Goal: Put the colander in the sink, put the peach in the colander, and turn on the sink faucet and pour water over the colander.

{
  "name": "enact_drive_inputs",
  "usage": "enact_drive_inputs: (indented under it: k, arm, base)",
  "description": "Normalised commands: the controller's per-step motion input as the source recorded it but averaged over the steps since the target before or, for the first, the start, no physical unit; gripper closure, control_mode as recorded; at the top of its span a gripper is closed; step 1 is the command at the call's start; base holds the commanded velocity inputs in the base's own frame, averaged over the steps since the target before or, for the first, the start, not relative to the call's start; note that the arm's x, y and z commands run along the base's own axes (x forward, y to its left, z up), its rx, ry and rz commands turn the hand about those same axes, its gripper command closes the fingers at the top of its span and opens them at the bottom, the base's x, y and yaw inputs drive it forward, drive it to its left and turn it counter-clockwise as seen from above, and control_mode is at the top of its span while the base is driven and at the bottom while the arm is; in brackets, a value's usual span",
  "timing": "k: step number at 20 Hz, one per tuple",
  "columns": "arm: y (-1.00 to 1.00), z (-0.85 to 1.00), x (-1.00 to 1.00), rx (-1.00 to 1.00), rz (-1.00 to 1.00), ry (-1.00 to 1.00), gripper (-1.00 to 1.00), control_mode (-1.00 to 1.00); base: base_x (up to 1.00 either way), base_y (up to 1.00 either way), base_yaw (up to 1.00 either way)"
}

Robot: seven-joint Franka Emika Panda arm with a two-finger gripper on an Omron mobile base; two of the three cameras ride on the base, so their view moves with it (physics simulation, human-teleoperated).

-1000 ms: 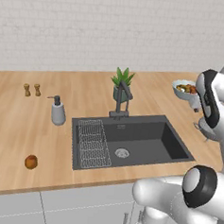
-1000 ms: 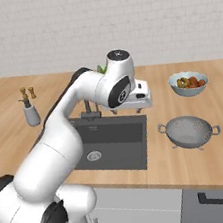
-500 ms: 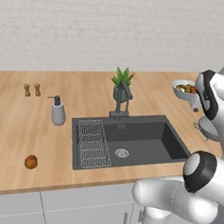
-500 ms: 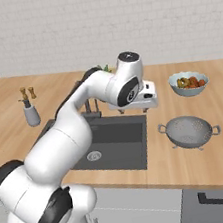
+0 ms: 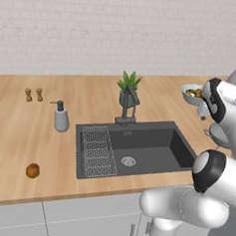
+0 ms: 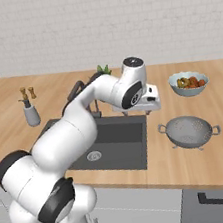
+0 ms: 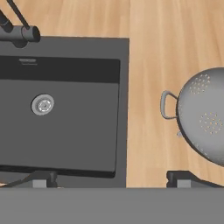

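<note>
Progress: 0 of 3 steps done. Round perforated light-grey metal colander (image 6: pixel 190 131) on wooden counter (image 6: pixel 202 165), 3 o'clock of dark-grey rectangular sink (image 6: pixel 110 143); small orange-brown peach (image 5: pixel 33 170) at 9 o'clock. Two-finger gripper (image 7: pixel 113 178), jaws wide apart, empty, above sink's right rim; dark angular faucet (image 5: pixel 129 107) untouched.

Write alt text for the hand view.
Seen from above, the open gripper hovers over the wooden counter between the dark sink on the left and the grey perforated colander at the right edge. The sink's round steel drain and the faucet show at upper left.
</note>
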Motion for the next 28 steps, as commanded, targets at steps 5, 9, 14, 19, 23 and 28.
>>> enact_drive_inputs:
  k: [5, 9, 14, 19, 23, 28]
  arm:
    - [-0.09, -0.04, 0.05, 0.0, 0.0, 0.0, -1.0, -1.0]
    - [-0.09, -0.08, 0.09, 0.0, 0.0, 0.0, -1.0, -1.0]
    - [-0.06, -0.1, 0.02, 0.0, 0.0, 0.0, -1.0, -1.0]
    - [-0.09, -0.18, 0.06, 0.0, 0.0, 0.0, -1.0, -1.0]
    - [-0.21, -0.34, 0.28, -0.03, 0.0, 0.0, -1.0, -1.0]
    - [-0.19, -0.42, 0.44, -0.07, -0.01, 0.0, -1.0, -1.0]
  base:
    - [0.0, 0.0, 0.0]
    - [0.0, 0.0, 0.0]
    - [0.0, 0.0, 0.0]
    - [0.0, 0.0, 0.0]
    - [0.0, 0.0, 0.0]
    - [0.0, 0.0, 0.0]
